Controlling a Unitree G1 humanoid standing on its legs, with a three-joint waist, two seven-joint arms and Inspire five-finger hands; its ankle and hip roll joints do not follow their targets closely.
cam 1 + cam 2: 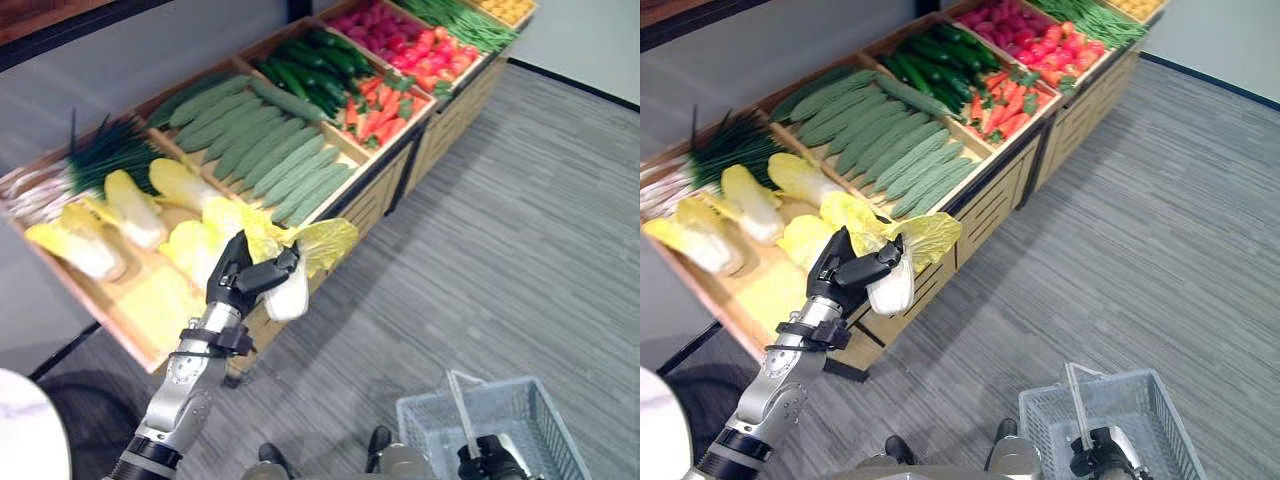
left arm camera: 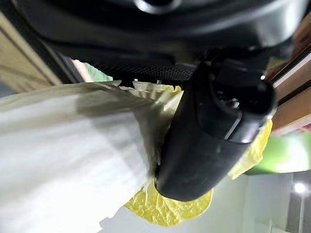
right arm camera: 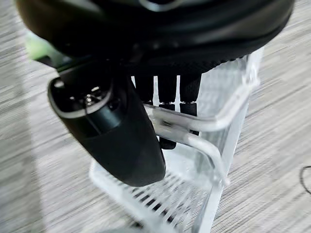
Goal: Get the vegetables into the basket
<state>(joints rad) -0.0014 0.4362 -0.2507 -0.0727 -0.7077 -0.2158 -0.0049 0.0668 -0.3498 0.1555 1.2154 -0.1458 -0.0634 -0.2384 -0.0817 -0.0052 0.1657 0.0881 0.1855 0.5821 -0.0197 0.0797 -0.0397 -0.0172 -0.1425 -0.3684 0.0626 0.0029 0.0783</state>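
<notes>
Napa cabbage (image 1: pixel 300 262): we find it clamped in the left hand (image 1: pixel 240 278), thumb and fingers curled round its white stalk, yellow leaves fanning right and far of the hand. It is held off the wooden display stand (image 1: pixel 385 190), just past the stand's near edge, over the grey floor (image 1: pixel 520 220).

Other cabbages (image 1: pixel 130 210): we count several lying in the stand's near left bin, beside cucumbers (image 1: pixel 270 150).

Basket (image 1: pixel 510 420): clear plastic, at near right, well apart from the cabbage. The right hand (image 3: pixel 167 121) has its fingers curled round the basket's handle (image 3: pixel 194 133).
</notes>
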